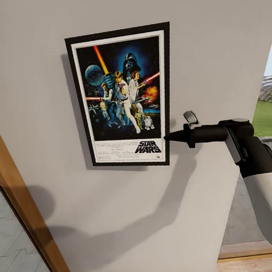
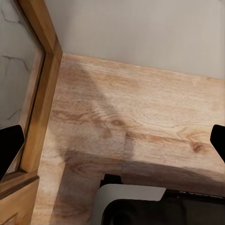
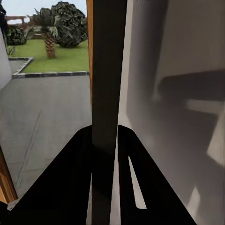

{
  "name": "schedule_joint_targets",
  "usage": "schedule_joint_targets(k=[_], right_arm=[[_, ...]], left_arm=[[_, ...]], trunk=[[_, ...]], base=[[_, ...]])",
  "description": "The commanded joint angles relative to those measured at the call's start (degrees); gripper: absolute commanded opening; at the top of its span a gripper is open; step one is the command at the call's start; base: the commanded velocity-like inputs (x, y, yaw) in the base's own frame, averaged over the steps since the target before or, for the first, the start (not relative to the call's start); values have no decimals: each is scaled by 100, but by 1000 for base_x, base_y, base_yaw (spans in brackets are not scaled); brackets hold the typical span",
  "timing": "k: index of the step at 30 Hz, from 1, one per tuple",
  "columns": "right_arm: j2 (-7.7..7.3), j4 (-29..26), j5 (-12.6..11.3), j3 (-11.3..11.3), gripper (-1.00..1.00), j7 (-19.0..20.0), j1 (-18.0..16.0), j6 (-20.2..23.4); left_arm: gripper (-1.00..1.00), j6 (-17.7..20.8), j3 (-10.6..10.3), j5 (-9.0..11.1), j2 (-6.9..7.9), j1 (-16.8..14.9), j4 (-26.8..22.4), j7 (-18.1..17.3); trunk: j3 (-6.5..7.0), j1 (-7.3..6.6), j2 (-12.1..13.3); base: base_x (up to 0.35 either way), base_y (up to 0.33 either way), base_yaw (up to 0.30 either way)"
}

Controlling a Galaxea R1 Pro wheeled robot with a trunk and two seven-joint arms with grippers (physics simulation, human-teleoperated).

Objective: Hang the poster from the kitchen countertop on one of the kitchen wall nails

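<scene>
Scene: the poster (image 1: 124, 97) lay flat against the wall (image 1: 210, 41) | Tool: your right gripper (image 1: 167, 137) was closed on the poster's lower right frame edge | Risk: if you released before a nail caught, the poster could drop; no nail was visible

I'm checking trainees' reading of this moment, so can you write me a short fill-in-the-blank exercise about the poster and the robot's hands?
1. The poster is up against the ____.
2. The right hand grips the poster's black frame at its lower ____ edge.
3. The lettering at the poster's bottom reads "STAR ____".
4. The left hand is open above a ____ floor.

Missing words: wall; right; WARS; wooden
</scene>
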Motion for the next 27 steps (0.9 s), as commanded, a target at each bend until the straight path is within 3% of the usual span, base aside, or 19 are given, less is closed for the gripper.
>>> schedule_joint_targets(k=[1, 27], right_arm=[[-6, 3, -36, 12, -100, 11, -1, 76], [3, 91, -43, 20, -100, -22, 6, 59]], left_arm=[[100, -2, 28, 3, -2, 2, -4, -44], [100, -8, 37, 6, -13, 9, -20, -45]], trunk=[[-1, 2, -3], [-1, 2, -3]], base=[[4, 0, 0], [24, 0, 0]])
